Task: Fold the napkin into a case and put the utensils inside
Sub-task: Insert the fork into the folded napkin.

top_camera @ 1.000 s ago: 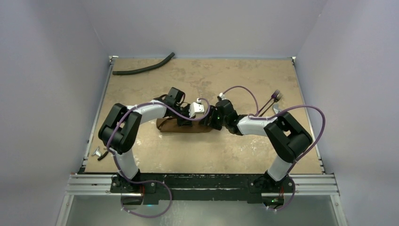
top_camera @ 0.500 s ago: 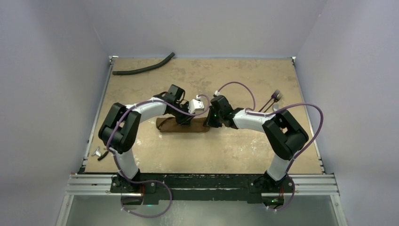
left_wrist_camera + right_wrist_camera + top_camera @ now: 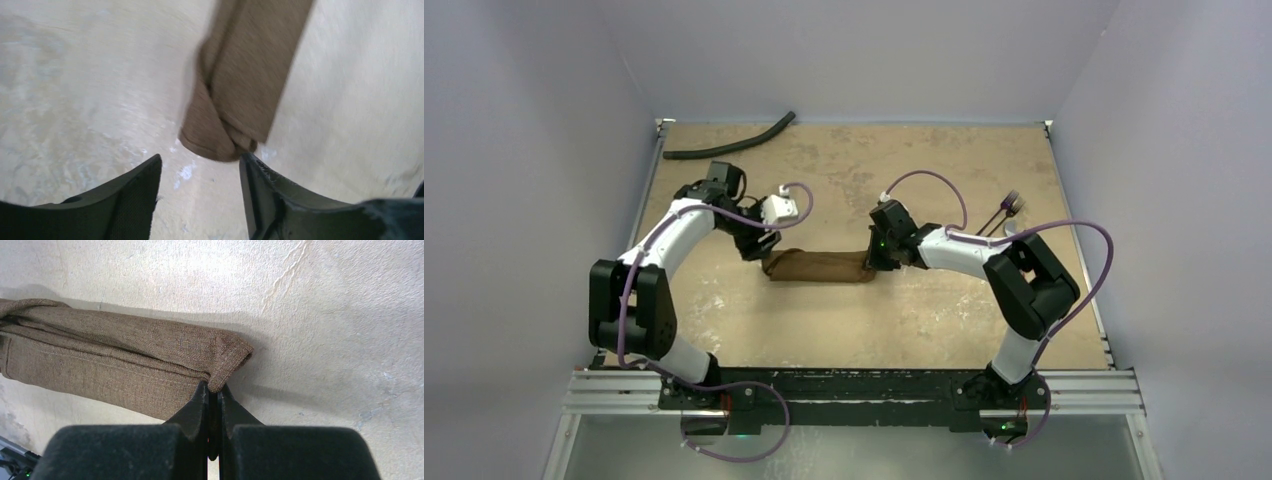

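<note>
The brown napkin [image 3: 819,266] lies folded into a long narrow strip in the middle of the table. My right gripper [image 3: 876,260] is shut on its right end, pinching a corner of the napkin [image 3: 125,365] between the fingertips at the gripper [image 3: 214,392]. My left gripper [image 3: 758,248] hovers just off the strip's left end, open and holding nothing. In the left wrist view the napkin's knotted-looking end [image 3: 225,135] sits just beyond the gripper [image 3: 200,167]. The dark purplish utensils [image 3: 1004,212] lie at the right of the table, a fork among them.
A long black curved hose [image 3: 729,146] lies at the table's back left. Purple cables loop over both arms. The table [image 3: 904,320] has metal rails along its left, right and near edges.
My left gripper has opened, let go of the napkin and drawn back to the left. The right gripper has shut on the napkin's right end, and the strip now lies uncovered.
</note>
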Robot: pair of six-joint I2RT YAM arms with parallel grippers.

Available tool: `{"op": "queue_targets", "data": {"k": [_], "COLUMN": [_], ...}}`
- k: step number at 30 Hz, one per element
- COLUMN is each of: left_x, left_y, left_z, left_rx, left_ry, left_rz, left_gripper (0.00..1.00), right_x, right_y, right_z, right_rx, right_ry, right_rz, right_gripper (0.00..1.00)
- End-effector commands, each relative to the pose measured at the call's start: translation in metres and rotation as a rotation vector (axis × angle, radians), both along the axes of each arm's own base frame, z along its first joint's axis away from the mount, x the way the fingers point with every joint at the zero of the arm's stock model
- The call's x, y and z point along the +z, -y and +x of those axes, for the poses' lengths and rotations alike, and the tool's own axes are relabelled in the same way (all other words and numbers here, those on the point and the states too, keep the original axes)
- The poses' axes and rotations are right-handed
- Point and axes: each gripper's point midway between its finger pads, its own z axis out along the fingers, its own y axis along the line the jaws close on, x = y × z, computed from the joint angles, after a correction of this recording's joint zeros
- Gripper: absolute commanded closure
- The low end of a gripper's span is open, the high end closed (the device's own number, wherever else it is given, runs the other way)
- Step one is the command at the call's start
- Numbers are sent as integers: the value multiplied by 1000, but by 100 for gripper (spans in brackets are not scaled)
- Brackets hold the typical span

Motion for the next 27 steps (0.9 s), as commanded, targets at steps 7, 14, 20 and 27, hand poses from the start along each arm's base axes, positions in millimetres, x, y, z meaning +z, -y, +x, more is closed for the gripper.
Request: {"op": "queue_targets", "data": {"k": [7, 14, 20, 27], "left_x": [-34, -48, -59, -69], "left_y": [-15, -9, 0, 6], "left_z": [-41, -51, -40, -39], "left_rx": [-363, -406, -358, -370], "left_ry": [156, 185, 265, 270], "left_rz": [79, 95, 124, 183], "left_gripper": [18, 8, 5, 15], "right_x": [13, 11, 10, 13], "right_y": [3, -1, -4, -4], "right_z": [4, 3, 0, 0], "right_rx": [13, 22, 31, 25], "right_ry": [-19, -41, -59, -67], "right_rz": [-30, -9, 11, 32], "right_gripper": [100, 100, 100, 100]}}
